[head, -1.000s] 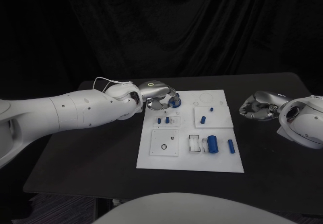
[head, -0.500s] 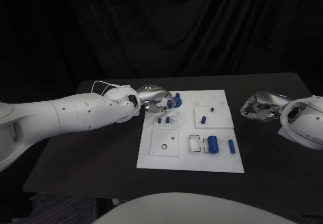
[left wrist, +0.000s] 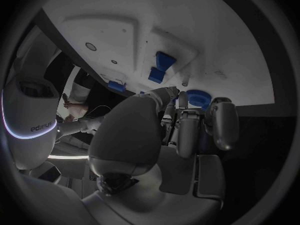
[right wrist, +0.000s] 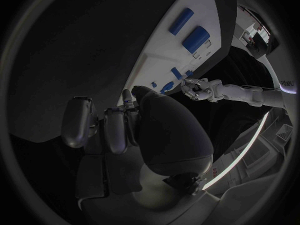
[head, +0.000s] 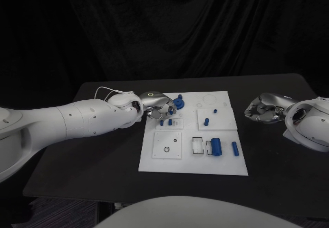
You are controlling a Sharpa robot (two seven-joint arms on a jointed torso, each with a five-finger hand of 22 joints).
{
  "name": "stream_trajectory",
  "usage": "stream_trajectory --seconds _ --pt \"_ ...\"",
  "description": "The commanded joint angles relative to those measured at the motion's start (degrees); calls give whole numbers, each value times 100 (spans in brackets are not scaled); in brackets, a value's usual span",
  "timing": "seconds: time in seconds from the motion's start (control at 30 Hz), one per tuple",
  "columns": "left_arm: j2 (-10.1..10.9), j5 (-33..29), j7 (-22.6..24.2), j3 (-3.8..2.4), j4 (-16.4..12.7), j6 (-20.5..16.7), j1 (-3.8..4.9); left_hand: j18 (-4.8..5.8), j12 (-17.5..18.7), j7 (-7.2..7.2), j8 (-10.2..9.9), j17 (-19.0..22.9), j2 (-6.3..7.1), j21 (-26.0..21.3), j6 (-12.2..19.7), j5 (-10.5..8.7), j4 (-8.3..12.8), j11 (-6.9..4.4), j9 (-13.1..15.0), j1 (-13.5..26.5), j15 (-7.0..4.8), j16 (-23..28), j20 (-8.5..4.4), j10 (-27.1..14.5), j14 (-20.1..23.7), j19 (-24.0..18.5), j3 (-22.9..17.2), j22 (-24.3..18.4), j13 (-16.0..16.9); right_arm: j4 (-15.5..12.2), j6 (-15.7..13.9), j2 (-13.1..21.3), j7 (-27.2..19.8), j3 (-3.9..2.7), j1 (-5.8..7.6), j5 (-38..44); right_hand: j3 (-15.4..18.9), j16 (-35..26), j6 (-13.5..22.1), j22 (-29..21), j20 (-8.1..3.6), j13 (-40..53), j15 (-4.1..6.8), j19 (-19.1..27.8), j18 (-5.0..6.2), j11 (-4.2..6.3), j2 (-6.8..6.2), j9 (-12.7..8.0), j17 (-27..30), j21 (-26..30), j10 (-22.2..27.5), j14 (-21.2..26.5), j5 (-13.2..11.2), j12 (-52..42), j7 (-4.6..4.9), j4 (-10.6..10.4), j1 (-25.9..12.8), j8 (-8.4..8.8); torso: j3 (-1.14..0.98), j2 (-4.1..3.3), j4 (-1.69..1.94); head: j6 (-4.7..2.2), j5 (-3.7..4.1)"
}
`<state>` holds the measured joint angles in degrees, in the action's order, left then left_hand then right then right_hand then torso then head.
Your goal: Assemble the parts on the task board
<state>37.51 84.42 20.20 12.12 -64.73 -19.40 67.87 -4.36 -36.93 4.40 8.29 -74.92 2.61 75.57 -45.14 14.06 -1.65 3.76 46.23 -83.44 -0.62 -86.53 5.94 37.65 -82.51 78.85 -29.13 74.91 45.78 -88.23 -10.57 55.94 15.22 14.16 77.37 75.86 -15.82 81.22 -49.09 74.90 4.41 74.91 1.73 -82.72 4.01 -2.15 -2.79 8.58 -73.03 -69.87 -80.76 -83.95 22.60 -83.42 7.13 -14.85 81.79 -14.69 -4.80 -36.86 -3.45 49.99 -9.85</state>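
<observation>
Board [head: 194,161] lies mid-table in the head view; the left hand [head: 158,106] hovers at its far left corner, fingers curled, a blue part [head: 179,101] just beside them, upright. Whether it is pinched, I cannot tell. The right hand [head: 263,108] rests curled off the board's right edge, well apart.

Left wrist view: the part [left wrist: 199,98] sits beyond the fingertips [left wrist: 187,116], pegs [left wrist: 160,66] further on.

Right wrist view: curled fingers [right wrist: 106,127] hold nothing.

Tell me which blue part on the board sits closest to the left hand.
The blue part at the board's far left corner, right beside the left hand; the other blue pieces sit nearer the robot or farther right.
</observation>
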Motion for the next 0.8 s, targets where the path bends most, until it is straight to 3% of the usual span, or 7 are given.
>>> stream_trajectory --seconds 0.03,0.27,0.8 --pt "-3 -14 -60 -4 10 89 -22 31 22 7 -26 -266 75 -14 44 7 2 39 -1 -3 26 24 -12 4 30 -22 -40 973 -6 -4 39 11 87 -3 3 15 -18 -39 45 923 -23 349 35 27 41 26 -42 -6 4 28 26 -170 -5 37 2 -2 2 23 0 0 9 1 6" --pt "38 -14 -92 -4 5 23 -39 35 26 13 -32 -276 84 0 47 12 2 46 0 3 29 21 -10 3 22 -11 -43 978 -6 0 55 13 91 -3 2 15 -18 -39 45 923 -23 349 35 27 41 26 -42 -6 4 28 26 -170 -5 37 2 -2 2 23 6 4 10 1 4" --pt "76 -14 -174 -4 15 8 -60 32 43 18 -50 -264 95 -12 53 27 8 63 0 4 39 25 -2 -13 29 -20 -65 974 -9 13 112 -1 115 -3 0 15 -22 -40 46 921 -26 346 37 30 42 27 -42 -6 6 36 29 -168 -6 40 1 0 6 23 -1 1 2 1 -3"
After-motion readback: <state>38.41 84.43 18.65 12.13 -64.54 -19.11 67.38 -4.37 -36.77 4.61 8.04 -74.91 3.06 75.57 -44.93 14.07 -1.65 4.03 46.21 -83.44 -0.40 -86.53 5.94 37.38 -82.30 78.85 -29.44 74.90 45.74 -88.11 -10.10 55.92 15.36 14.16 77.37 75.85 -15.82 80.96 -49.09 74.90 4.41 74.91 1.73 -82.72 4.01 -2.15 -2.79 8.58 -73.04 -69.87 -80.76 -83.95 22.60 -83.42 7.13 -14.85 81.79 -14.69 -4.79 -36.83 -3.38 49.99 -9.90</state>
